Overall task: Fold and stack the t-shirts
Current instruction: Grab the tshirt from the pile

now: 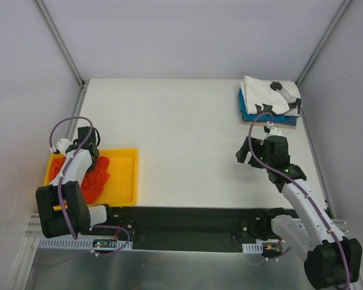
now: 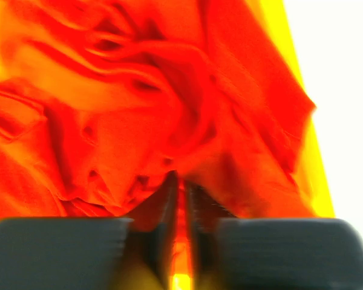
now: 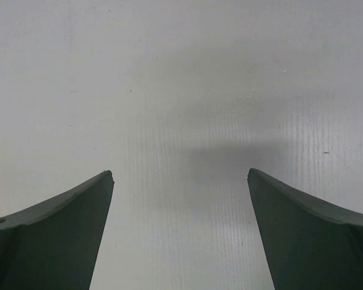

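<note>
The orange-red t-shirt (image 1: 95,176) lies crumpled in the yellow tray (image 1: 128,179) at the near left. My left gripper (image 1: 92,158) is down in it; in the left wrist view my left gripper (image 2: 183,184) is shut on a fold of the orange-red t-shirt (image 2: 139,115). The white t-shirt with black marks (image 1: 267,94) lies folded on the teal-blue t-shirt (image 1: 249,113) at the far right corner. My right gripper (image 1: 247,154) hangs open and empty over bare table, nearer than that stack; my right gripper (image 3: 180,175) shows only table between its fingers.
The white table (image 1: 187,139) stretches between the tray and the stack. Grey walls and metal rails close it in on the left, back and right. A thin tan board edge (image 1: 284,124) shows under the stack.
</note>
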Robot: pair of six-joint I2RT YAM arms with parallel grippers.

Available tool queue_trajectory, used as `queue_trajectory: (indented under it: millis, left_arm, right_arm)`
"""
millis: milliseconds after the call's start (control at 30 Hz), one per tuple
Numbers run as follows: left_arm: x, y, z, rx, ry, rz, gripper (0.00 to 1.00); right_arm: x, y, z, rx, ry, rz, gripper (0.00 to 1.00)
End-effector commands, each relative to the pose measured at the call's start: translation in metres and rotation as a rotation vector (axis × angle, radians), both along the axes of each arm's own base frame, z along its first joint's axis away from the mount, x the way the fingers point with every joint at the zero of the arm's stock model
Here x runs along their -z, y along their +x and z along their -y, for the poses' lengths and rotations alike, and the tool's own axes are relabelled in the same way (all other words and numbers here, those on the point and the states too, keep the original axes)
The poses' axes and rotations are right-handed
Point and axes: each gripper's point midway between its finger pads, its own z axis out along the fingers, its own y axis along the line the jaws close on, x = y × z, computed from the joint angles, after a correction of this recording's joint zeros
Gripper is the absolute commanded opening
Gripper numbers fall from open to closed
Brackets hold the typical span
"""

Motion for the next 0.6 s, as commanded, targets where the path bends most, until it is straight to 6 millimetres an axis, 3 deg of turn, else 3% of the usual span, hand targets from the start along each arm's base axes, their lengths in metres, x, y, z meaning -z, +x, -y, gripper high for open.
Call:
queue_trajectory:
  millis: [0,100,133,267,333,467,500,533,567]
  left_arm:
    - [-0.007,0.026,0.020,0.149,-0.127,0.039,0.00]
    - [-0.025,0.033,0.033,0.221,-0.158,0.166,0.00]
    - [-0.046,0.034,0.033,0.230,-0.127,0.256,0.00]
    - [-0.088,0.018,0.024,0.227,0.000,0.412,0.00]
    - [-0.095,0.008,0.017,0.180,0.051,0.457,0.00]
    - [-0.084,0.005,0.009,0.152,0.069,0.396,0.04]
    - [-0.085,0.008,0.007,0.149,0.073,0.382,0.52]
    - [-0.074,0.009,0.004,0.139,0.066,0.329,0.92]
    - [-0.071,0.009,0.001,0.129,0.073,0.302,0.99]
  right_arm:
    - [-0.017,0.005,-0.004,-0.020,0.017,0.063,0.97]
    - [-0.019,0.003,-0.004,-0.022,0.015,0.076,0.97]
    - [-0.021,0.004,-0.004,-0.019,0.022,0.085,0.97]
    - [-0.023,0.004,-0.008,-0.038,0.038,0.089,0.97]
    - [-0.022,0.004,-0.007,-0.034,0.032,0.086,0.97]
    - [-0.022,0.005,-0.010,-0.043,0.040,0.081,0.98]
    - [-0.022,0.005,-0.010,-0.047,0.039,0.078,0.98]
    - [-0.021,0.005,-0.010,-0.047,0.038,0.075,0.98]
    - [-0.020,0.004,-0.010,-0.045,0.036,0.071,0.97]
